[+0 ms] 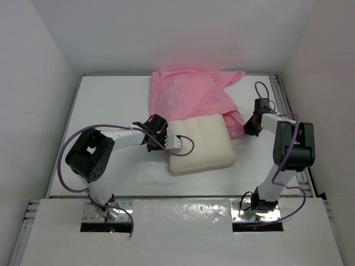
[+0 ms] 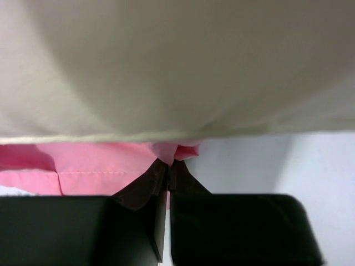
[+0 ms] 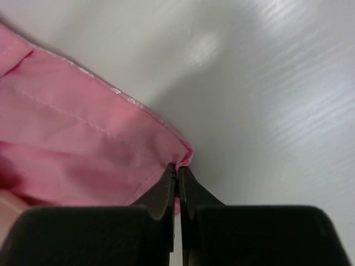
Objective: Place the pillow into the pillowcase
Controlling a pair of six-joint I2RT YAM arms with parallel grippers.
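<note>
Your table (image 1: 105, 105) is white, and both task things lie on its middle and far part. The pillowcase (image 1: 188, 94) is the larger spread: a rumpled pink sheet over the far middle that reaches the table's far edge, with one corner pointing far right. Its near edge lies over the far edge of the pillow (image 1: 202, 149), and a pink flap hangs down past the pillow's far right corner.

The pillow sits in the middle of the table, quilted face up and slightly askew. Most of it is outside the pink fabric and only its far strip is covered. From above you cannot tell how far that strip is inside the opening.

Your left gripper (image 2: 168, 166) is at the pillow's far left corner. In its wrist view the jaws are pressed together on a small fold of the pillowcase hem, and the cream bulk of the pillow fills the upper frame just beyond the fingertips.

Your right gripper (image 3: 177, 169) is just right of the pillow's far right corner. It is clenched on the very corner of the pink hem, with bare table beyond it. The two grippers stand on opposite sides of the pillow, each pinching pink edge.
</note>
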